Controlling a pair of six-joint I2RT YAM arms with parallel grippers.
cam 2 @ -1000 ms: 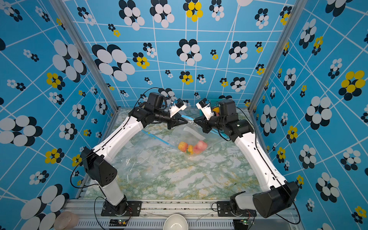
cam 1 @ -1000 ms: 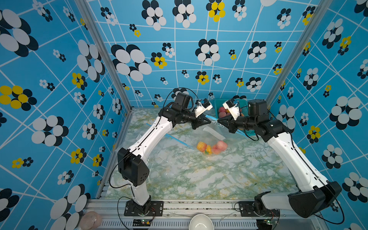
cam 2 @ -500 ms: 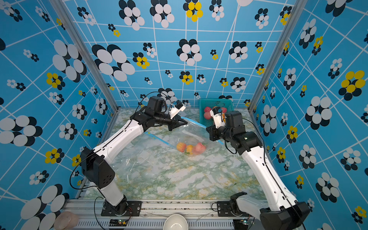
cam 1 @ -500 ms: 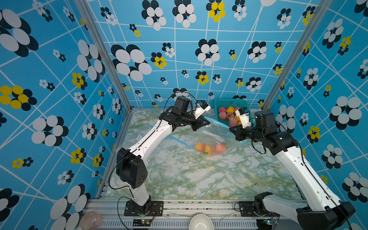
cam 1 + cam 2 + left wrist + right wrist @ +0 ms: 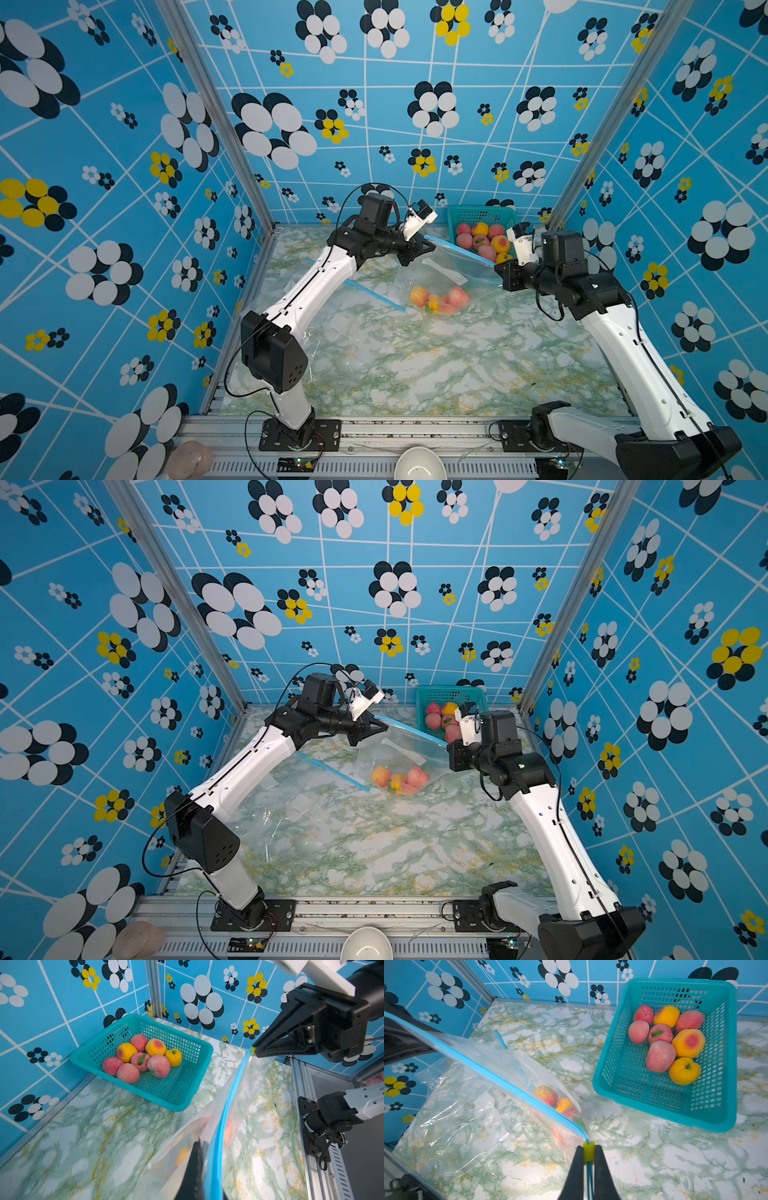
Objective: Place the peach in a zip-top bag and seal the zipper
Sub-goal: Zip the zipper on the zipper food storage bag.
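Right hand (image 5: 588,1149) pinched the yellow slider (image 5: 588,1153); left hand (image 5: 426,246) was closed on the zip-top bag (image 5: 471,1088) at the other end of the zipper (image 5: 508,1085). Peaches (image 5: 456,296) lay inside, on the worktop (image 5: 415,365), at 6 o'clock from it. Pulling straight along the taut zipper seemed best.

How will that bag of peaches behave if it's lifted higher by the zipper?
Likely floppy: the bag is thin, wrinkled film sagging below its taut zipper. The peaches bunched in its bottom would probably roll, shift and weigh it down.
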